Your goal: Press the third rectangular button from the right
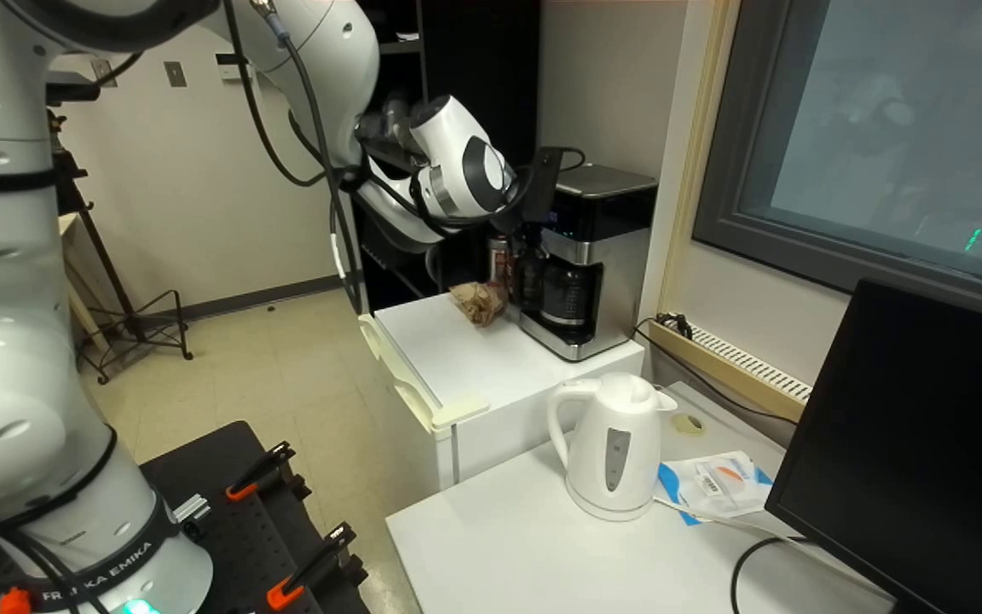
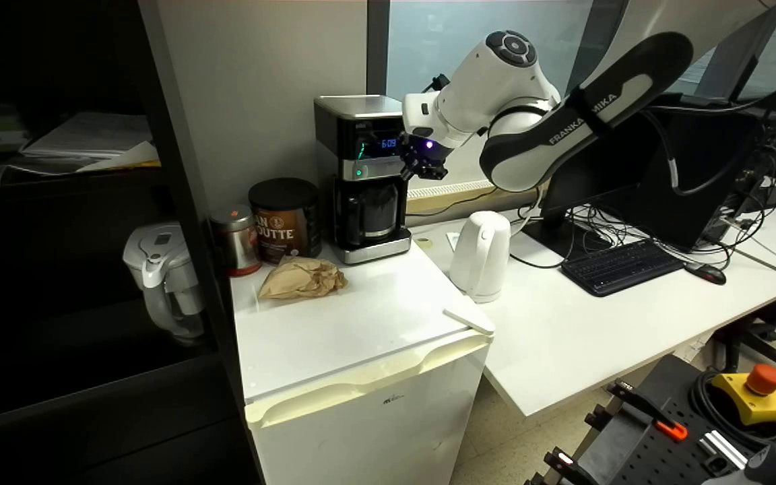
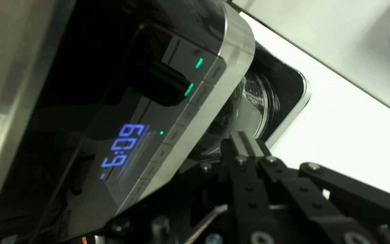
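Observation:
The black and silver coffee maker [image 2: 378,174] shows in both exterior views, with a lit clock display. In the wrist view a slanted row of several grey rectangular buttons runs along its dark panel [image 3: 161,115]. Taking the clock's reading direction, the rightmost button [image 3: 215,70] is at the top of the row. The third rectangular button from the right [image 3: 188,114] lies lower along it, with a small unclear mark. My gripper [image 3: 244,144] is shut and empty, fingertips apart from the buttons in the picture. In an exterior view the gripper [image 2: 423,167] is beside the panel's right part.
A glass carafe [image 3: 249,112] sits below the panel. A brown paper bag [image 2: 302,277], a dark coffee tub [image 2: 285,219] and a metal canister [image 2: 236,239] stand on the white fridge [image 2: 361,323]. A white kettle [image 1: 619,443] and a monitor [image 1: 926,443] stand on the desk.

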